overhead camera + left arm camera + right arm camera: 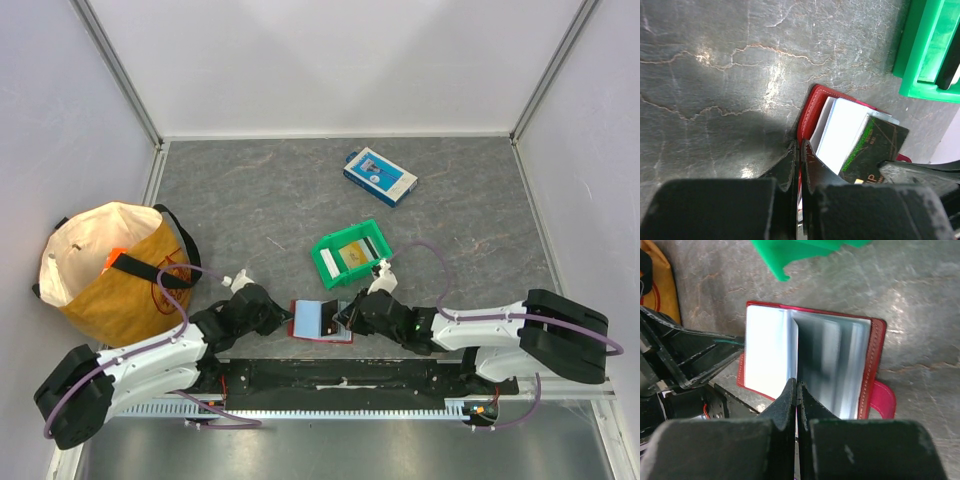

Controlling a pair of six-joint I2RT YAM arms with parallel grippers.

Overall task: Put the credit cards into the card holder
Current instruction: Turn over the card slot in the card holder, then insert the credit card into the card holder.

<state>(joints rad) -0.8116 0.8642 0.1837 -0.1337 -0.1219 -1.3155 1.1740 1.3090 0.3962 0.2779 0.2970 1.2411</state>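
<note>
The red card holder (320,337) lies open on the table between my two grippers, its pale inner sleeves facing up. My left gripper (283,318) is shut on its left cover edge (810,107), as the left wrist view (800,145) shows. My right gripper (348,318) is shut on a black credit card (875,145) with green print, held over the holder's right half. In the right wrist view (797,382) that card shows only edge on, above the open holder (876,365). More cards, one tan-yellow (352,257), lie in the green bin (320,258).
The green bin stands just behind the holder (920,55) (790,252). A blue-and-white box (380,176) lies at the back. A yellow and white cloth bag (110,270) stands at the left. The holder's pink strap (885,397) sticks out at its right side.
</note>
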